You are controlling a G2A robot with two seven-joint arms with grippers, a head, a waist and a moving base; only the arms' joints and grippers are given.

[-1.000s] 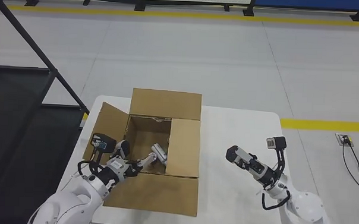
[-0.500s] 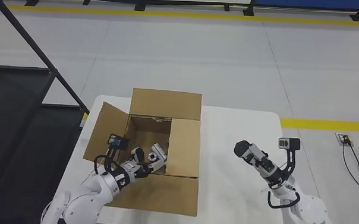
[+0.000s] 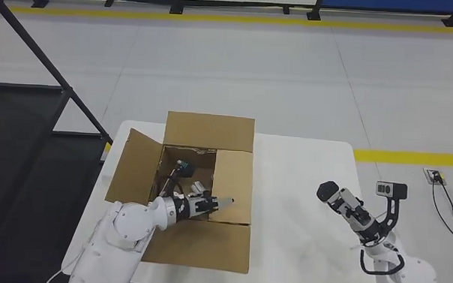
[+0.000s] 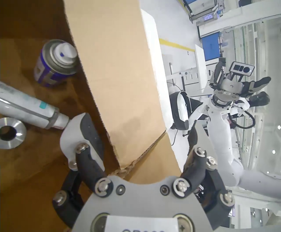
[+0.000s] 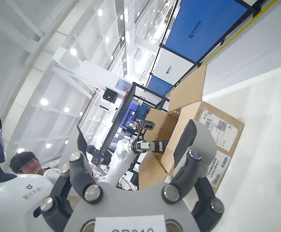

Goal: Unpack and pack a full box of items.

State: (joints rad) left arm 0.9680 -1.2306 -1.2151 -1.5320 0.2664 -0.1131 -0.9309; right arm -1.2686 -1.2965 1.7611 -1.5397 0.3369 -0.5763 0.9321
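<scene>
Top view: the box [image 3: 200, 246] stands on the left half of the worktop [image 3: 299, 219], closer to its left edge than its right and reaching nearly from the far edge to the near edge. It is plain brown cardboard. The far flap stands up, the left flap splays outward, the near flap lies folded out, and the right flap [image 3: 232, 183] is turned in over part of the opening.

Left wrist view: the contents are visible on the box floor. They are a blue-and-silver spray can [image 4: 54, 63] with a white nozzle, a pale tube [image 4: 26, 107] lying on its side, and a metal ring [image 4: 18, 131] just beside the tube.

Right wrist view: white labels [image 5: 219, 134] are on the outer wall of the box facing the right edge of the worktop.

Left gripper [image 4: 138, 127]: it sits at the near corner of the inturned flap. Its fingers [image 4: 87, 129] are spread wide and straddle the flap's edge, one inside the box near the tube's cap and the other outside, over the flap. Contact with the cardboard cannot be confirmed, and nothing is clamped.

Right gripper [image 3: 328, 192]: it is held above the worktop close to the right edge, well apart from the box. Its fingers [image 5: 191, 140] are spread wide with nothing between them.
</scene>
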